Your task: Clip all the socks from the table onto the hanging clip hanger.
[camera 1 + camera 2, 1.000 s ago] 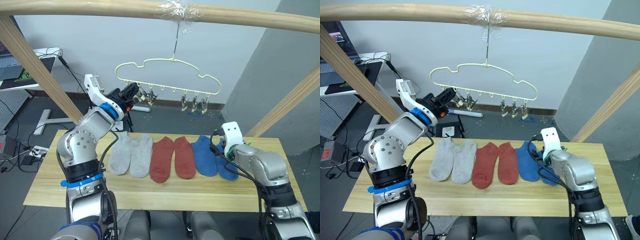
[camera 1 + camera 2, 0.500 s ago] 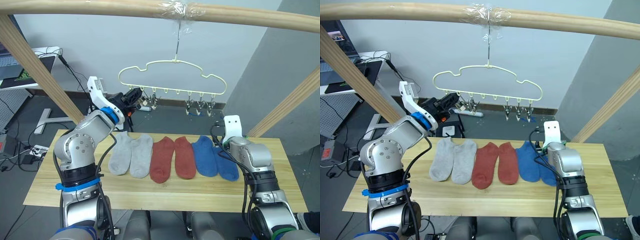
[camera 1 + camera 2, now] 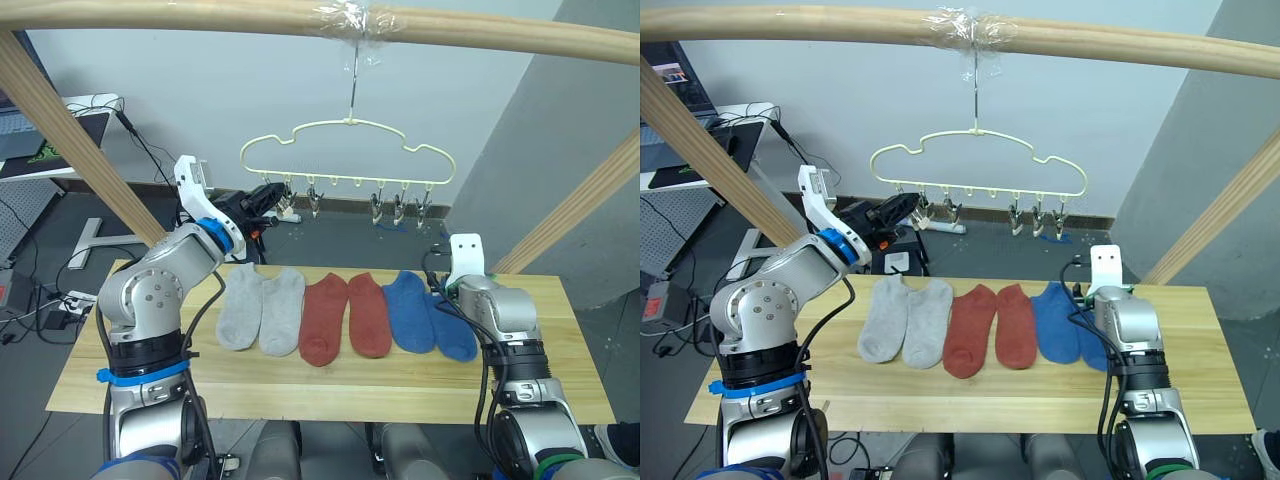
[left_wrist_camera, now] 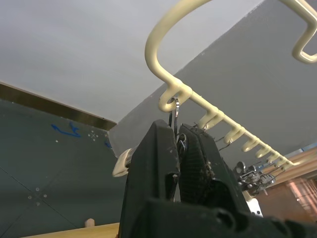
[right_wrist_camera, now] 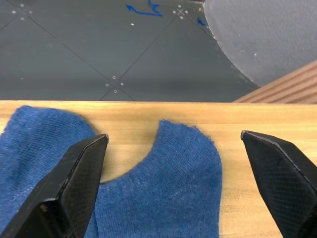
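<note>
Overhead, left tool [image 4: 177, 144] pinching the clip hanger's [image 3: 345, 150] end clip [image 4: 174, 111] (leftmost), right tool [image 5: 173, 173] spread above a blue sock [image 5: 168, 198], bench's [image 3: 300, 385] right end.

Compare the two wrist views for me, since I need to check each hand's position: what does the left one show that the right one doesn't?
The left wrist view shows the left hand shut on a metal clip hanging from the pale-yellow clip hanger, near its end loop. The right wrist view shows the right hand open, straddling the cuff of a blue sock lying flat on the table. Both share the dark grey floor behind.
</note>
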Tool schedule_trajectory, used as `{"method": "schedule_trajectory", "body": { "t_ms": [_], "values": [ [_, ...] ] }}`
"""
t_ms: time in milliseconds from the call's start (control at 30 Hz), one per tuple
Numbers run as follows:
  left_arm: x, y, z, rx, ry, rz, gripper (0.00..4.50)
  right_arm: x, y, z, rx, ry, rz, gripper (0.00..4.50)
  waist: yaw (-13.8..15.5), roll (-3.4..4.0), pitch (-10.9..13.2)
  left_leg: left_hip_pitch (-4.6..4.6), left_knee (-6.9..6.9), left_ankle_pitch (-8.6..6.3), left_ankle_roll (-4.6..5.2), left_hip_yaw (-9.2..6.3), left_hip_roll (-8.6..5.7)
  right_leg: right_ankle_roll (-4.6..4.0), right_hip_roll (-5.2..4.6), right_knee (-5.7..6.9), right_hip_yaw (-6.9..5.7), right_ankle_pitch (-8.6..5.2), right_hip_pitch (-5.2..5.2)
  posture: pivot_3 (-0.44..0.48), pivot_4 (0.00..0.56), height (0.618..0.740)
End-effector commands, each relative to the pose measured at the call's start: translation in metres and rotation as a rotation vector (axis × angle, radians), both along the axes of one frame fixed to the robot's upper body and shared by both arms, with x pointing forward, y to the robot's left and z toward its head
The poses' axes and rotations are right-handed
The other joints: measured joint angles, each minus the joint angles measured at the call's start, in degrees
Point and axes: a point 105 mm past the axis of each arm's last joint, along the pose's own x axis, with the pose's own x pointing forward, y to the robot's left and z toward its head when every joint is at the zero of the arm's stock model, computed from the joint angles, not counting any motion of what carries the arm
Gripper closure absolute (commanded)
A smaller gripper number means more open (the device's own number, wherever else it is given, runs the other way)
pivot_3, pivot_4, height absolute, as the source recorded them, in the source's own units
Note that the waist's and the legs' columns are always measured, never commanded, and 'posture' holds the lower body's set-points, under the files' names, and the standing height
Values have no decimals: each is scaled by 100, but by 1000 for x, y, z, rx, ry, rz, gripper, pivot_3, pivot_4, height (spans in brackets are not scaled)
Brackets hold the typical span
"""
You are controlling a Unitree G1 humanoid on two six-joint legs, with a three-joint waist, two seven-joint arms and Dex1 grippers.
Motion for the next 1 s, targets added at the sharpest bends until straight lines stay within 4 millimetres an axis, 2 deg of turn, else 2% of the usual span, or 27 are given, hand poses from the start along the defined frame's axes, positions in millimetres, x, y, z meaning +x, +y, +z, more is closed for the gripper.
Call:
{"method": "schedule_trajectory", "body": {
  "t_ms": [33,233,433,667,767,1000],
  "values": [
    [-5,1,13,26,-65,-3,4388,1,-4,4,-5,-16,-28,0,-1,1,0,0,0,0,0,0,0,0,0,0,0,0,0,-70,254,740],
    [-4,4,13,37,-72,9,4388,-5,-10,-15,-2,36,-70,0,0,5,3,0,0,0,0,0,0,0,0,0,0,0,0,-65,255,740],
    [-4,4,15,40,-79,11,4388,-8,-7,-36,31,99,-83,0,1,10,6,0,0,0,0,0,0,-1,0,0,0,0,0,-60,256,740],
    [-4,3,15,43,-80,11,4388,-10,-3,-49,119,135,-119,0,-6,10,6,10,0,0,0,0,0,2,0,4,0,-1,6,-60,256,740],
    [-5,4,16,44,-81,12,4388,-14,-4,-55,173,159,-164,625,-4,9,6,15,0,0,0,0,0,3,0,4,1,-1,11,-60,256,740],
    [-5,6,17,45,-82,14,4388,-16,-4,-56,201,171,-191,3103,39,9,6,16,0,0,0,-1,0,1,0,2,0,0,13,-47,257,740]
  ]
}}
